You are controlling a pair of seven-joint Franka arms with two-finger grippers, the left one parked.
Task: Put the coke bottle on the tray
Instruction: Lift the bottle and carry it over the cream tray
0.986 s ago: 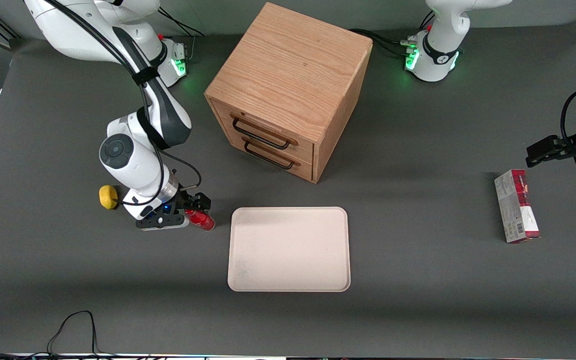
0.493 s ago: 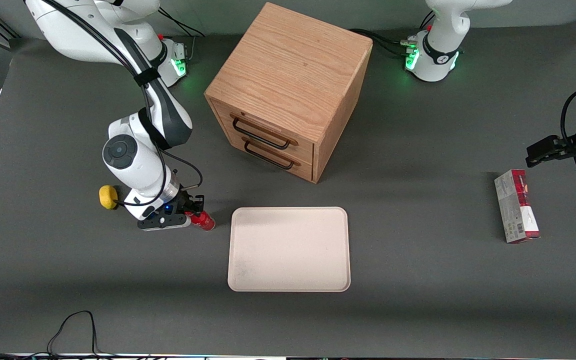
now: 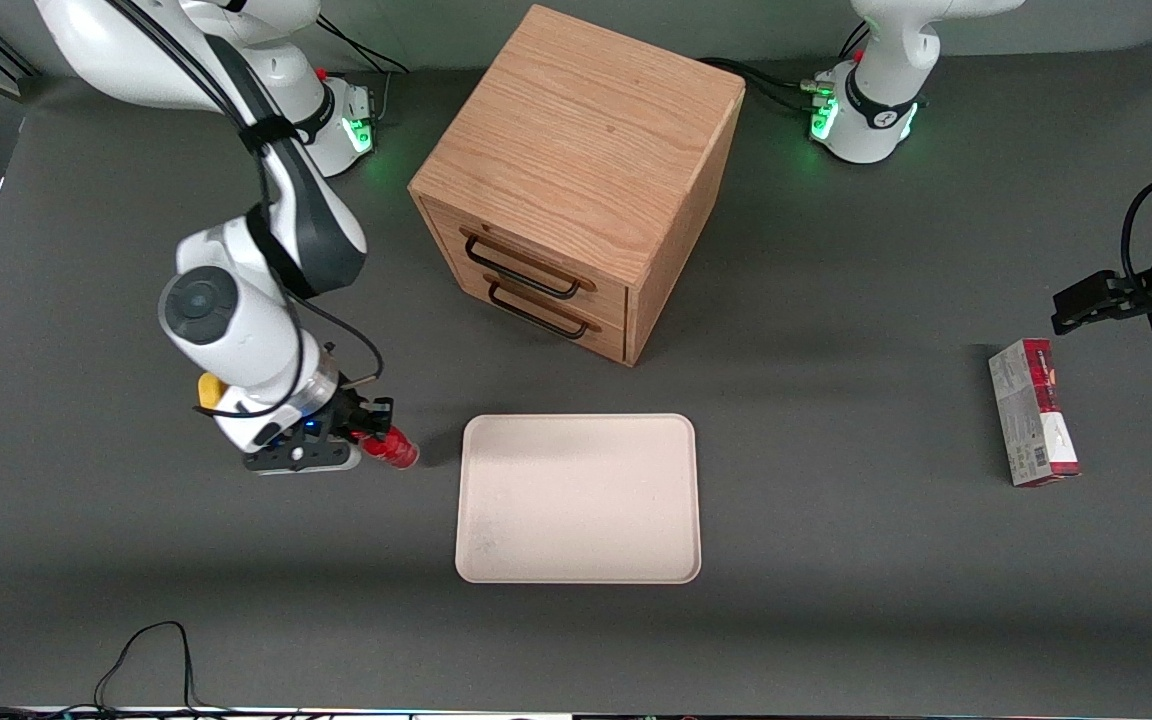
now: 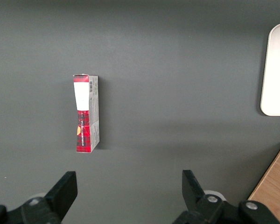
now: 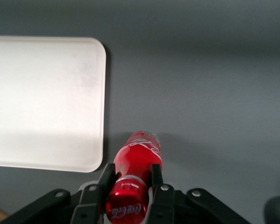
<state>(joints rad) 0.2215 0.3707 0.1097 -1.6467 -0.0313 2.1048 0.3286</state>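
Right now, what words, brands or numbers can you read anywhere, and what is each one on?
"Coca-Cola": white script on the coke bottle, seen on its body and on its cap, held in the gripper beside the tray.
Red-and-white carton: printing and a barcode, too small to read.
Wooden drawer cabinet: no text.

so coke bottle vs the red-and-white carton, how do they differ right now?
The coke bottle is round, glossy and all red; the carton is a flat-sided box, red and white. The bottle sits clamped in the gripper beside the tray; the carton lies untouched on the table toward the parked arm's end. Both are off the tray.
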